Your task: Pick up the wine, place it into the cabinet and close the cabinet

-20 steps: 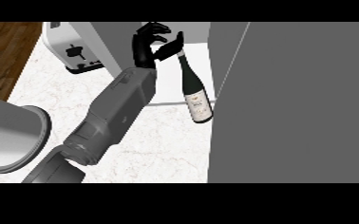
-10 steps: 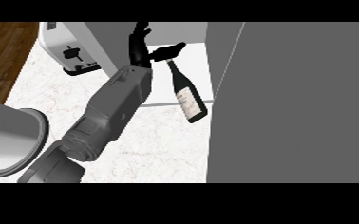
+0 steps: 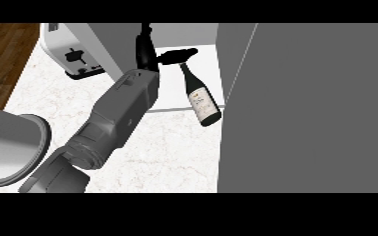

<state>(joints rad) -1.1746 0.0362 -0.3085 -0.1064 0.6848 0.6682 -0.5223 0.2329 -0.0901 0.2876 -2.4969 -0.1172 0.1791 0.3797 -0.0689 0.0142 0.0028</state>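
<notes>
- Right now only one arm shows: a grey forearm (image 3: 111,125) coming in from the lower left and reaching toward 12 o'clock; by its place at the view's left I take it for the left.
- Its black left hand (image 3: 148,55) is near the top centre, fingers straight and pointing to 12 o'clock, thumb stretched out toward 3 o'clock; the hand is spread, not curled round anything.
- Just beside the thumb tip, the wine bottle (image 3: 199,97) lies tilted, neck toward 11 o'clock, base toward 5 o'clock, with a pale label on its body.
- The bottle's neck top meets the thumb; whether they truly touch I cannot tell.
- The bottle is over the cabinet's white shelf (image 3: 173,87), its base close to the grey cabinet door (image 3: 303,110) at 3 o'clock.
- At 10 o'clock a white toaster (image 3: 74,55) stands on the marble counter (image 3: 170,155).
</notes>
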